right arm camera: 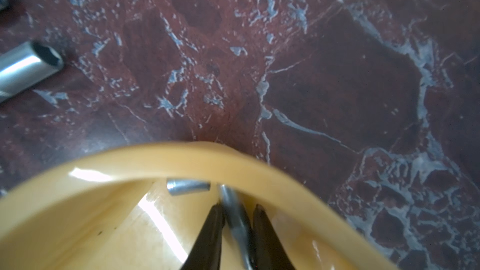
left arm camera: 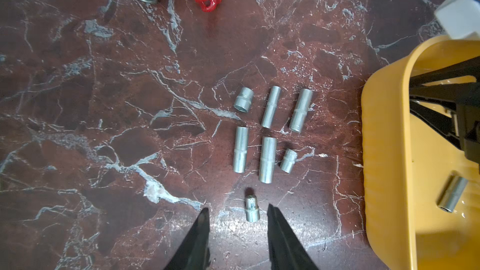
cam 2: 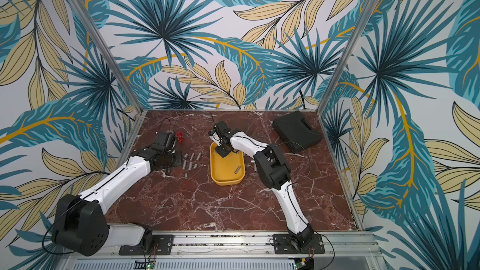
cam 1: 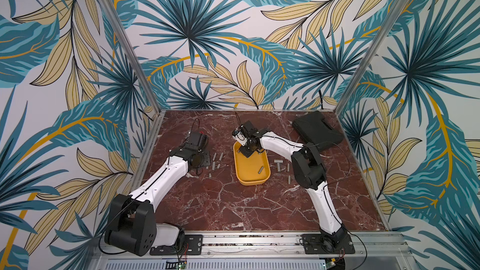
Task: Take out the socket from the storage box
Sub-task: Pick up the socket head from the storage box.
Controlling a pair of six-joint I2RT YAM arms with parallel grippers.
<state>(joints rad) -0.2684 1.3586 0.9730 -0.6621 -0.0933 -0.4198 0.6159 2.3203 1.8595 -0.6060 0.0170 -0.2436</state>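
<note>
Sockets (left arm camera: 267,159) mostly out on tabletop (left arm camera: 104,100). Three left in yellow tray (cam 1: 249,175); right hand (right arm camera: 237,207) clamped on one socket (right arm camera: 228,198), seemingly unlifted. Left hand (left arm camera: 238,207) apart, empty.

Between the jaws of the right gripper (right arm camera: 237,207), inside the box (right arm camera: 181,157), sits a socket (right arm camera: 239,223); a second socket (right arm camera: 188,187) lies just ahead.

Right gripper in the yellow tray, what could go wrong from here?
1. The right gripper has its jaws either side of a socket tucked into a corner of the storage box. The view is blurred, so the grip may be poor and the socket could slip on lifting.
2. A second socket lies right beside it and may get knocked.
3. Working this close to the wall might drag the storage box.
</note>
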